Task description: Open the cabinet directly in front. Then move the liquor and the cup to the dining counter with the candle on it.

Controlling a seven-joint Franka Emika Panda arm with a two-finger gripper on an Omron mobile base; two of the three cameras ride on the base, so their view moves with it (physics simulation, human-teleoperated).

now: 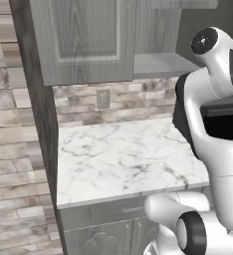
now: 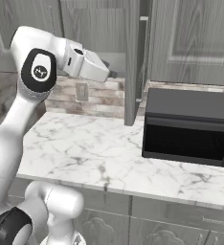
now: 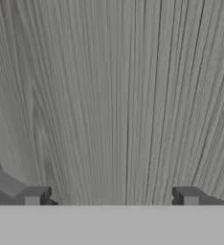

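- Grey wood-grain fills the hand view from edge to edge, so the gripper [image 3: 111, 198] sits very close to a panel of the cabinet [image 1: 83, 40]; its jaws stand wide apart with nothing between them.
- Opening looks like the step in hand: in the right base view one cabinet door [image 2: 133, 62] stands edge-on, swung out over the desk [image 2: 99, 153], and in the left base view the plain shelf [image 1: 161, 63] is exposed beside the left-hand door, which is shut.
- Neither the liquor nor the cup can be made out; the visible stretch of shelf is bare, and the rest is hidden behind the arm and the door.
- Next, I judge, the hand must back off from the panel and turn toward the shelf interior to find the bottle and cup, keeping clear of the open door's edge.
- Whether the fingertips touch the wood cannot be told.
- On the desk, a black microwave [image 2: 190, 127] stands to the right; a wall outlet [image 1: 103, 98] sits in the brick backsplash.
- No dining counter or candle can be picked out from here.
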